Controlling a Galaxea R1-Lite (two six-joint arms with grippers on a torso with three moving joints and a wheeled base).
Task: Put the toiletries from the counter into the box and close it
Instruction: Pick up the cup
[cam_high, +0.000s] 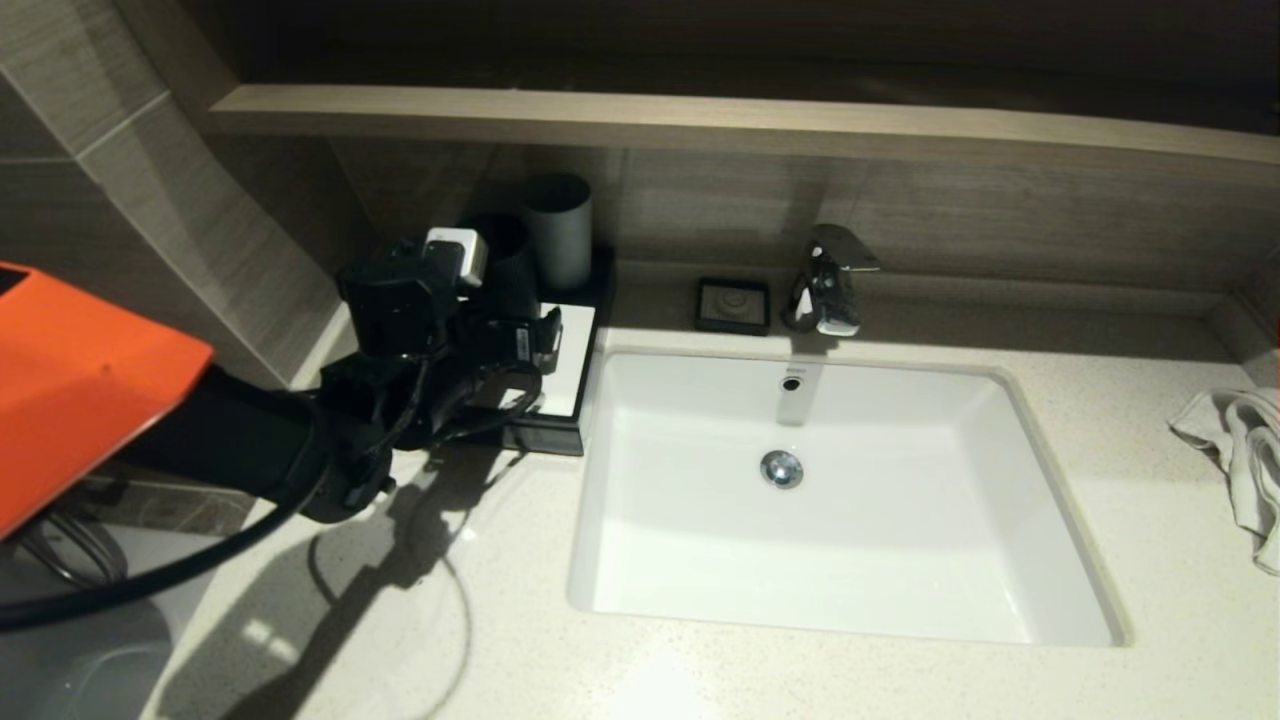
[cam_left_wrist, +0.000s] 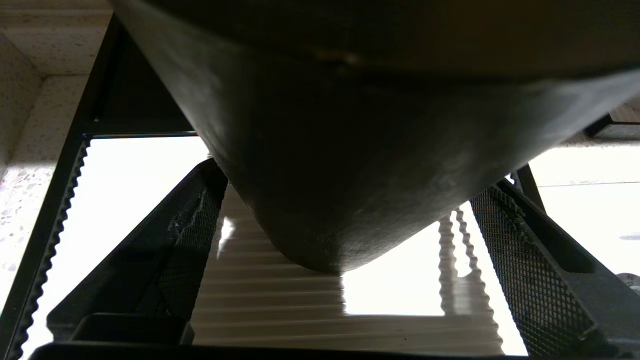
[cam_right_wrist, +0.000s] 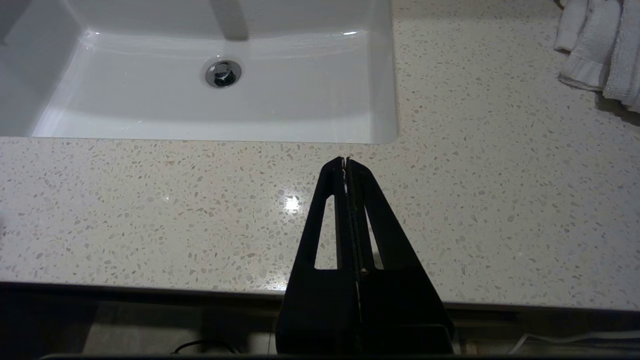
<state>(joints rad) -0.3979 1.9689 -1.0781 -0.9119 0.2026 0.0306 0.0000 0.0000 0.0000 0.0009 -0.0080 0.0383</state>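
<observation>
A black-framed box (cam_high: 545, 435) with a white ribbed face (cam_left_wrist: 280, 310) stands on the counter left of the sink. A dark cup (cam_high: 505, 262) and a grey cup (cam_high: 558, 230) stand at its back. My left gripper (cam_high: 530, 365) hovers over the box. In the left wrist view (cam_left_wrist: 350, 200) its fingers (cam_left_wrist: 195, 235) are spread wide on either side of the dark cup (cam_left_wrist: 350, 150), whose base is low over the ribbed face. My right gripper (cam_right_wrist: 346, 161) is shut and empty over the counter's front edge, out of the head view.
The white sink (cam_high: 1000, 420) fills the middle of the counter, with a chrome faucet (cam_high: 828, 280) and a black soap dish (cam_high: 733, 305) behind it. A white towel (cam_high: 1240, 450) lies at the far right. A wooden shelf (cam_high: 700, 115) overhangs the back wall.
</observation>
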